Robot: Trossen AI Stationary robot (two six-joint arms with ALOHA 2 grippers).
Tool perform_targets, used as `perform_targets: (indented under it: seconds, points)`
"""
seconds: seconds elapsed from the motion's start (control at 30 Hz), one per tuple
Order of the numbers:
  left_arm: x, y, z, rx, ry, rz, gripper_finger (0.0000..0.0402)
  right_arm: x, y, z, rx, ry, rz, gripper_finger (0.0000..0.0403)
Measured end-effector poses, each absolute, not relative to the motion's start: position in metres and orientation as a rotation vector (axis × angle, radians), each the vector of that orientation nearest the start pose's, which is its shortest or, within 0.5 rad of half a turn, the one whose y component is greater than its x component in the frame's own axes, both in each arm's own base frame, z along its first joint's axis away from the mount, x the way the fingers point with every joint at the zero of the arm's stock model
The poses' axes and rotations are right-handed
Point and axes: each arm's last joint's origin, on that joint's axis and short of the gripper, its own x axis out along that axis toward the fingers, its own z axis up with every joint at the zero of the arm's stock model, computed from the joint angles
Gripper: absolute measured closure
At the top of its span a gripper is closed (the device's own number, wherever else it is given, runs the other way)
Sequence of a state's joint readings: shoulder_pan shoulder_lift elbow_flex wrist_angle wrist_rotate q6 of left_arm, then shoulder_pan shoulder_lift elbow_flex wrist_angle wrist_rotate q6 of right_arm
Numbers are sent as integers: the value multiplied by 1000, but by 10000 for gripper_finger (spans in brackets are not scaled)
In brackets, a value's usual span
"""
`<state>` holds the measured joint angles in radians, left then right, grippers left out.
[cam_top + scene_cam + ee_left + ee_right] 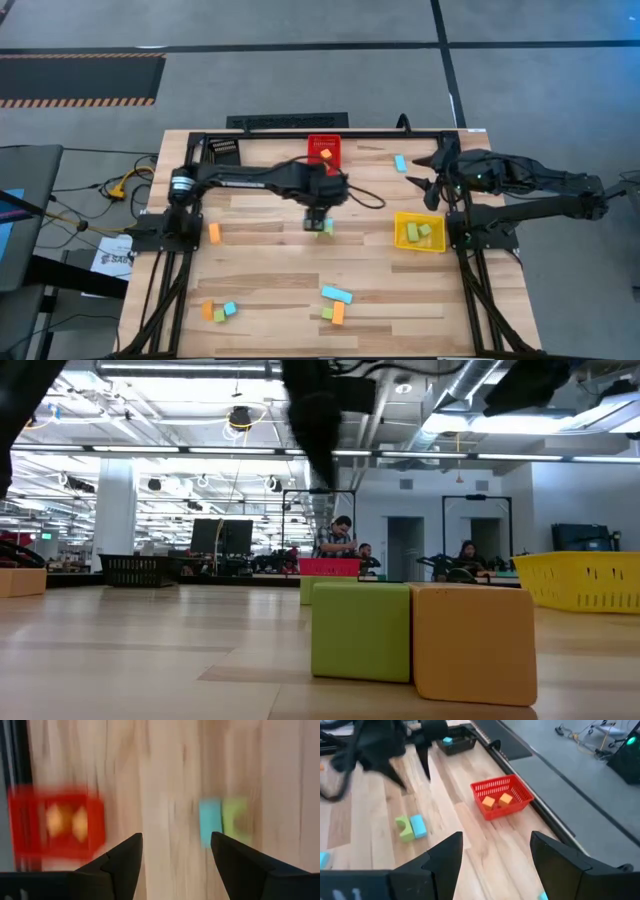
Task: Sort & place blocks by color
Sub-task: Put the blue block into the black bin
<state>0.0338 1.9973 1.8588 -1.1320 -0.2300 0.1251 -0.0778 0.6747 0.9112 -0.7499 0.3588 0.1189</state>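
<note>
My left gripper [176, 851] hangs open above the middle of the table, pointing steeply down, with nothing between its fingers. Below and just beyond it a light blue block [210, 821] and a green block [235, 818] lie side by side on the wood. The red bin [323, 150] at the far edge holds two orange blocks [496, 801]. The yellow bin [420, 232] on the right holds green blocks [418, 233]. Other blocks lie loose near the front edge, among them a light blue one [337, 294]. My right gripper [496, 851] waits open, high at the table's right side.
A black bin [455, 742] at the far left holds a light blue block [447, 741]. A lone orange block [214, 233] lies at the left, and a lone light blue one [400, 162] near the far right. A small cluster [218, 311] sits front left.
</note>
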Motion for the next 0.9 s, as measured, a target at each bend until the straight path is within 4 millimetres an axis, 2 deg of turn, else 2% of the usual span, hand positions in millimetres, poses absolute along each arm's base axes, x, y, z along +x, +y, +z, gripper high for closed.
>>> perform_targets:
  seconds: [0.17, 0.27, 0.43, 0.53, 0.67, 0.77, 0.9]
  points:
    - [370, 21, 279, 197, 1359, 269, 178, 124, -14, 332, 52, 547, -387, 148]
    - [345, 20, 270, 156, 1345, 304, 178, 130, -8, 324, 48, 551, -337, 148]
    - [303, 18, 252, 69, 1234, 341, 178, 145, 4, 292, 36, 524, -235, 148]
    - [287, 15, 243, -16, 1144, 287, 178, 155, 12, 272, 40, 506, -164, 148]
    - [290, -2, 239, -132, 908, 37, 178, 169, 22, 255, 41, 481, -88, 148]
    - [299, -22, 235, -76, 783, -128, 178, 181, 29, 245, 21, 486, -58, 148]
    - [310, -46, 228, 35, 719, -238, 178, 201, 37, 233, -28, 494, -13, 148]
